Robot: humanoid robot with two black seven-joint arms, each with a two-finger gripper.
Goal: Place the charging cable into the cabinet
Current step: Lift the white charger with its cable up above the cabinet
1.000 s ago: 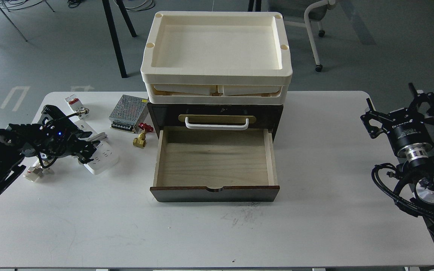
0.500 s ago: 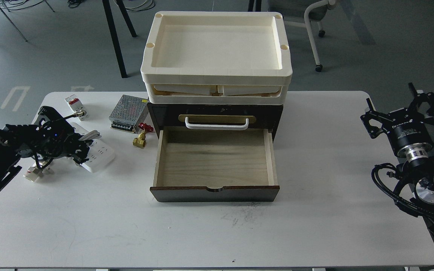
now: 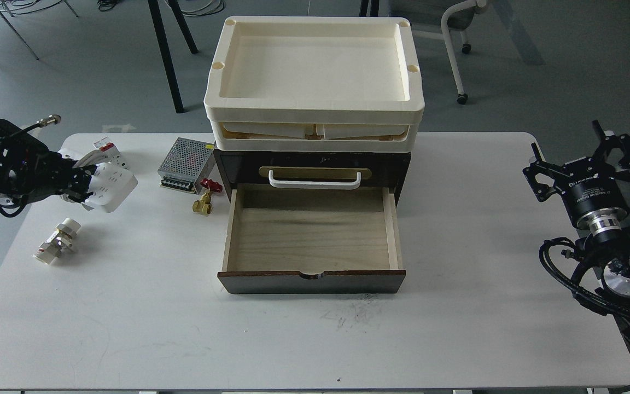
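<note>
Your left arm is coming in from the left edge, reaching rightward at about table-back height. Its left gripper [image 3: 82, 183] is sitting at the far end, its dark fingers closing around the white charging cable [image 3: 108, 186] it is holding. Your right arm is resting low at the right edge, wrist angled up and leftward. Its right gripper [image 3: 577, 156] is holding nothing, its fingers spread apart.
</note>
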